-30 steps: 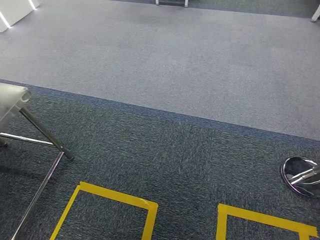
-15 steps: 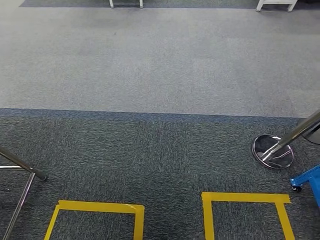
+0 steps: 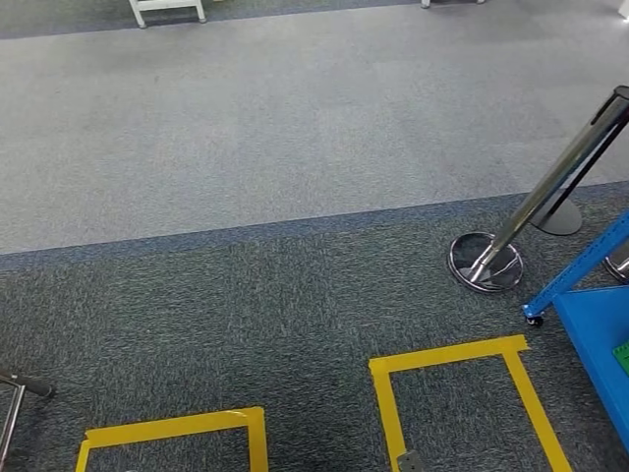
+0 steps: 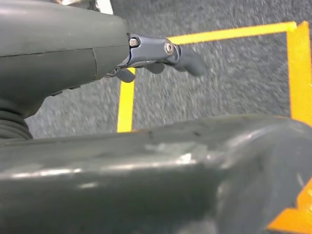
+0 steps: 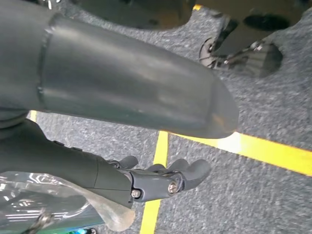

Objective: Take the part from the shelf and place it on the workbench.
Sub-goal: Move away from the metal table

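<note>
On the floor ahead in the head view, dark grey carpet point(image 3: 297, 315) fills the near ground and a paler grey band point(image 3: 297, 128) lies beyond it. Two squares of yellow tape are stuck to the dark carpet: one at the lower left point(image 3: 174, 433), cut off by the picture's edge, and one at the lower right point(image 3: 452, 393). Just beyond the right square stands a chrome post point(image 3: 552, 187) leaning up out of a round shiny base point(image 3: 486, 264). Beside that base, at the right edge, is a blue cart point(image 3: 594, 334) on a small caster point(image 3: 533, 319); a green thing point(image 3: 623, 356) sits in its tray, too cropped to tell what it is. At the far left edge a thin metal leg point(image 3: 19, 393) ends on the carpet. White furniture feet point(image 3: 167, 10) show at the far top.

The left hand point(image 4: 162, 53) hangs above the carpet in its wrist view, its fingers stretched out fairly straight and together, holding nothing; yellow tape lines run beneath it. The right hand point(image 5: 165, 178) likewise hangs over the carpet and a yellow tape line, fingers extended and slightly apart, with nothing in them.

Where the part lies cannot be told; the green thing in the blue cart may or may not be it.
</note>
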Robot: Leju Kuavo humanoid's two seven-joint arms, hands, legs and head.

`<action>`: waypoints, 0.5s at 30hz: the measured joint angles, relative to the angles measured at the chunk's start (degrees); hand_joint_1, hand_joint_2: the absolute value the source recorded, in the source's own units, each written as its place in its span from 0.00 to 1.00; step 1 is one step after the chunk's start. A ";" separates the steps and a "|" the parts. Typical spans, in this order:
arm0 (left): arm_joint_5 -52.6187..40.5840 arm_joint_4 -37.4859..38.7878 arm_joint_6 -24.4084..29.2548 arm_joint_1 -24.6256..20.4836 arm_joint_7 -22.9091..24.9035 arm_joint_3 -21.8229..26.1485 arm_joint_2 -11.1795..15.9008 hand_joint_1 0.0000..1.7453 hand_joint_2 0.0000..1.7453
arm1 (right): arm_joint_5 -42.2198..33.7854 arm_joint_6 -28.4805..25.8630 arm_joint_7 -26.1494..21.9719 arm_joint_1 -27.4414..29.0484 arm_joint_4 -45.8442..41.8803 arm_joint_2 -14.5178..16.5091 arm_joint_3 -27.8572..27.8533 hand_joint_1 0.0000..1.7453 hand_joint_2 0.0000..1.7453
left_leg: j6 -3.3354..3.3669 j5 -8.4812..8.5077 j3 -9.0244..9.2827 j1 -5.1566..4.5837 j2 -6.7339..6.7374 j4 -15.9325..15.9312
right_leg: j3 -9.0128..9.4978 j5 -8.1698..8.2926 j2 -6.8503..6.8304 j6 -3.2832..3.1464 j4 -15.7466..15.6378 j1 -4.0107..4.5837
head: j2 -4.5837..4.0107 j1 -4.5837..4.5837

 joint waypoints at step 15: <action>-3.15 1.36 5.05 -2.09 0.20 -1.27 -2.67 0.00 0.00 | -1.28 -0.97 1.27 0.07 -0.33 -0.59 -1.93 0.00 0.00 | 1.59 0.34 -1.14 -0.29 -11.10 0.83 | -1.35 1.53 10.97 -0.75 0.13 0.26 | 0.00 -0.34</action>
